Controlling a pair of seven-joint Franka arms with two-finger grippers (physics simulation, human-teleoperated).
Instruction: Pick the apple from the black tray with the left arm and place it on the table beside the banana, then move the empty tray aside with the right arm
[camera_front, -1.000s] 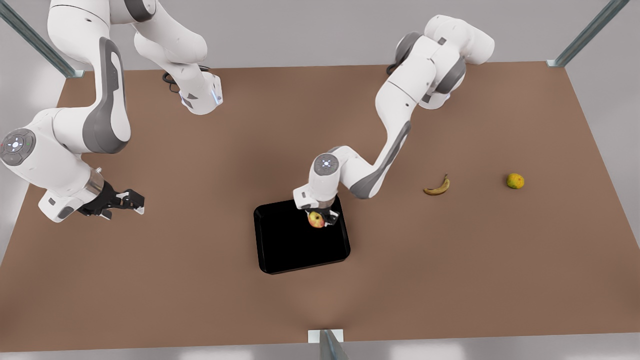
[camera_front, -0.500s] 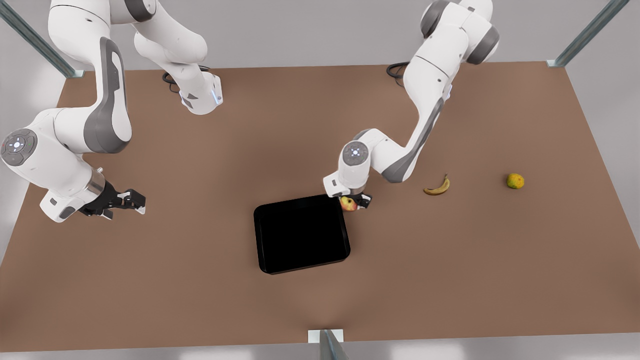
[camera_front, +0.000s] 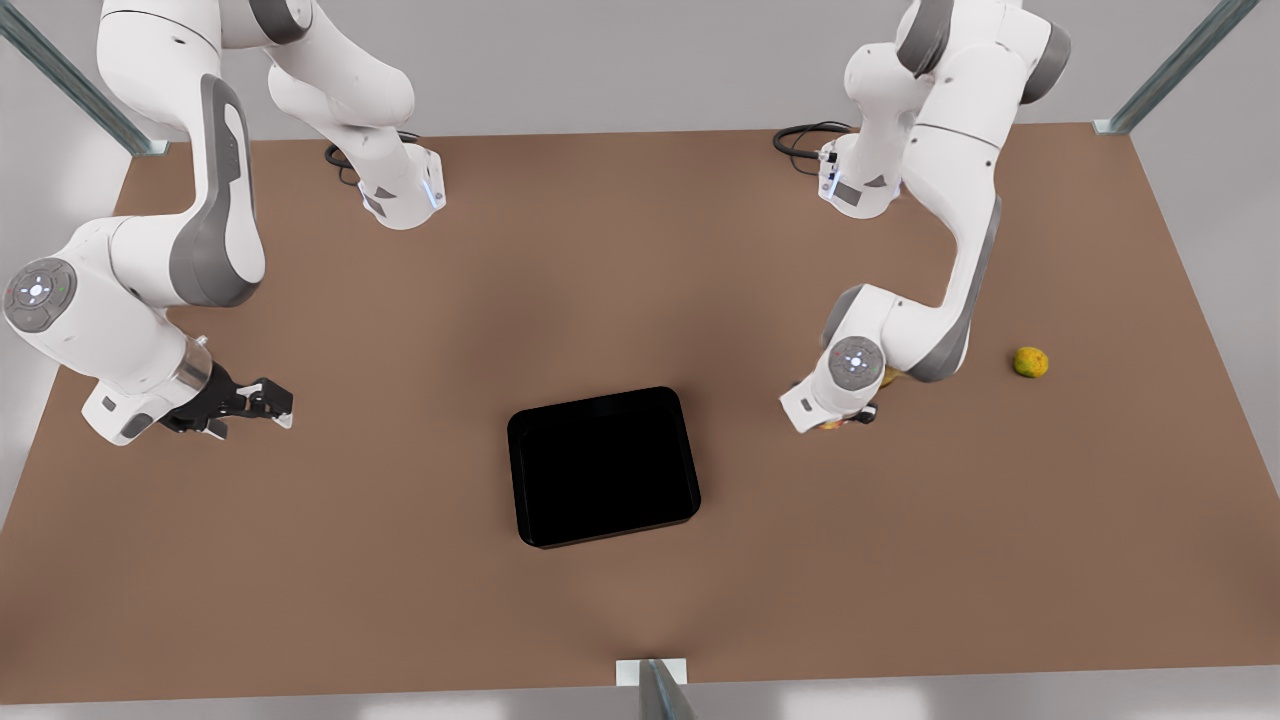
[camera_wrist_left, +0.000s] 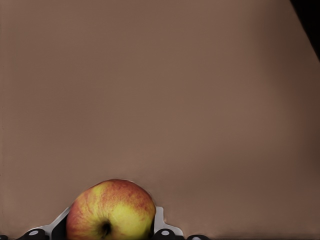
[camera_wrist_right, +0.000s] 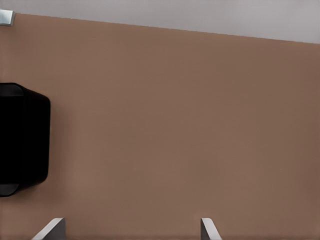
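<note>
My left gripper (camera_front: 850, 419) is shut on the red and yellow apple (camera_wrist_left: 111, 213) and holds it low over the brown table (camera_front: 640, 250), at the front view's right. In the front view, its wrist covers most of the apple. The banana (camera_front: 888, 377) is just behind that wrist, and only a yellow sliver of it shows. The black tray (camera_front: 603, 465) lies empty at the table's middle. My right gripper (camera_front: 266, 403) waits open far off at the front view's left, and the tray's end (camera_wrist_right: 20, 140) shows ahead of its fingertips (camera_wrist_right: 52, 229).
A small yellow-green citrus fruit (camera_front: 1030, 361) lies on the table beyond the banana, toward the front view's right. Both arm bases stand along the far edge. Metal frame posts mark the corners and the front edge's middle (camera_front: 652, 680).
The left arm has carried the apple off the tray and across to the front view's right, down beside the banana. The tray is left empty. The right arm has stayed put.
</note>
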